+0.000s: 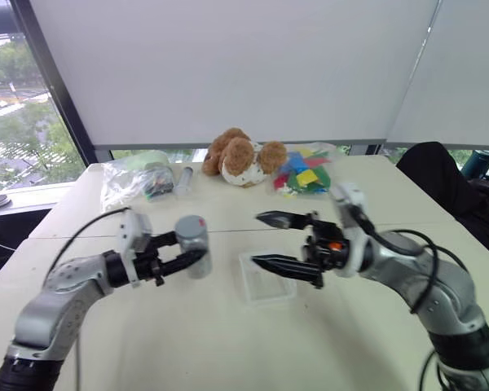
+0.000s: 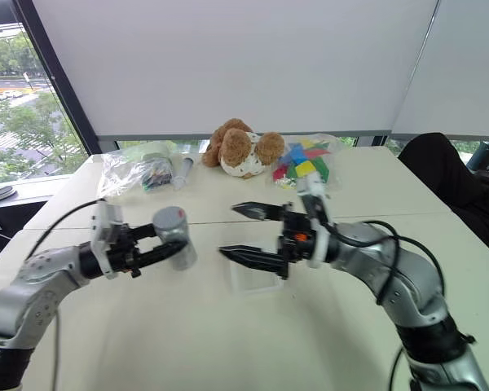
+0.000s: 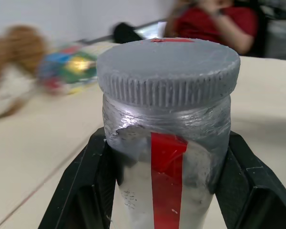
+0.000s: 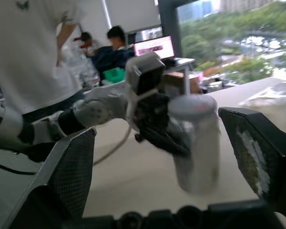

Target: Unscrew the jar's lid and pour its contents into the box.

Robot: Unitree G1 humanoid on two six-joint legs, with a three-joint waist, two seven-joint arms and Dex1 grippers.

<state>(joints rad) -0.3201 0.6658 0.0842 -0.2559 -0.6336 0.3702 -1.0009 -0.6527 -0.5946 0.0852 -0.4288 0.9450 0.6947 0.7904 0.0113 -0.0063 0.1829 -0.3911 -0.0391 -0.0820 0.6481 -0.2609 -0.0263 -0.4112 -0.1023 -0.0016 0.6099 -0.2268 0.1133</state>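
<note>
My left gripper (image 1: 191,252) is shut on the jar (image 1: 198,244), a silver-grey cylinder held upright above the table at the left. Its grey lid (image 1: 191,225) is on, with a small red mark on top. In the left wrist view the jar (image 3: 167,181) shows its red stripe between my black fingers (image 3: 81,191), under the ribbed lid (image 3: 168,67). The contents are hidden inside. My right gripper (image 1: 257,239) is open, pointing at the jar from the right, a short gap away. Below it the clear box (image 1: 270,290) lies on the table. In the right wrist view the jar (image 4: 195,143) stands ahead.
At the table's far side are a brown plush bear (image 1: 240,156), a clear bag (image 1: 134,177), a slim clear tube (image 1: 183,179) and a bag of coloured pieces (image 1: 306,173). A dark chair (image 1: 440,171) stands at the right. People (image 4: 28,47) are nearby.
</note>
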